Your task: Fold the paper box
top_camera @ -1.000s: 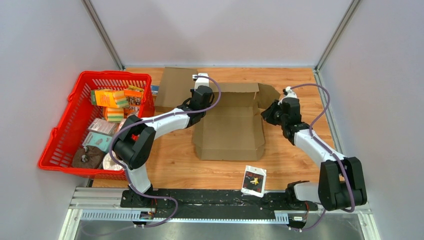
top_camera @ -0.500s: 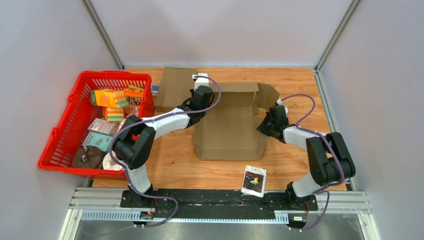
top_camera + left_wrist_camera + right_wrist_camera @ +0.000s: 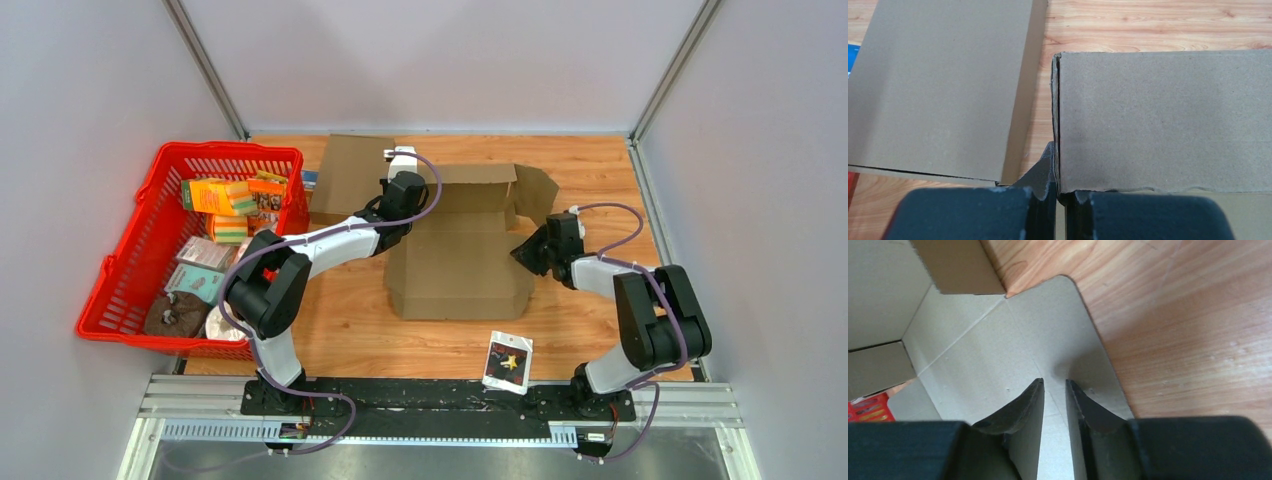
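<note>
The brown paper box [image 3: 460, 260] lies open in the middle of the table, walls partly raised. My left gripper [image 3: 400, 222] is at its back left corner. In the left wrist view the gripper [image 3: 1060, 195] is shut on the thin edge of a box wall [image 3: 1158, 120]. My right gripper [image 3: 525, 252] is low at the box's right side. In the right wrist view the right gripper [image 3: 1054, 382] stands a little open over a round-cornered flap [image 3: 1058, 330], with nothing between its fingers.
A closed cardboard box [image 3: 350, 175] lies left of the open one at the back, also in the left wrist view [image 3: 938, 85]. A red basket [image 3: 120, 270] of groceries stands at the far left. A small printed packet [image 3: 508, 362] lies near the front edge.
My right arm has swung down at the box's right side, low over the flap. Its jaws have parted slightly. The left arm has not moved.
</note>
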